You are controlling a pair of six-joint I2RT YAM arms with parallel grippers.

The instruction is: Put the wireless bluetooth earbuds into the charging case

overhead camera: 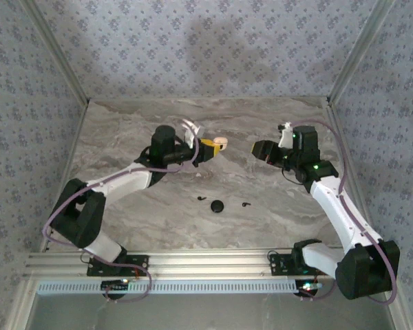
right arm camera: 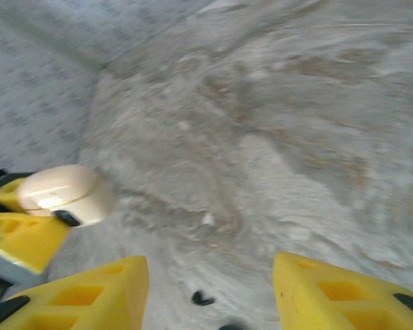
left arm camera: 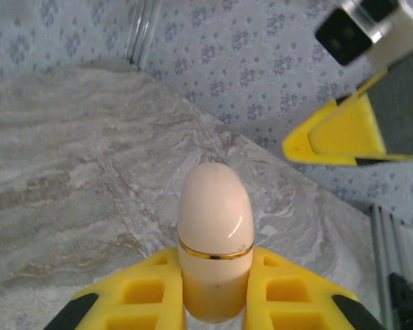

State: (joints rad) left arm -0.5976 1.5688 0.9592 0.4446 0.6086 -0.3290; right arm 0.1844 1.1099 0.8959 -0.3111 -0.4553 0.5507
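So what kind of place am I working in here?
Probably a purpose-built robot test booth, not a home or a shop. A marble-look tabletop is boxed in by patterned walls, and an aluminium rail runs along its near edge.

The left arm is rising from its base at the near edge, folding at the elbow and reaching forward and inward over the middle of the table, wrist roughly level. The left gripper is pointing toward the right arm, its yellow fingers clamping the lower half of the charging case, which is sticking out past the fingertips. The right arm is stretching up its own side and bending inward at the wrist. The right gripper is facing the left one across a gap, its jaws standing apart with nothing between them.
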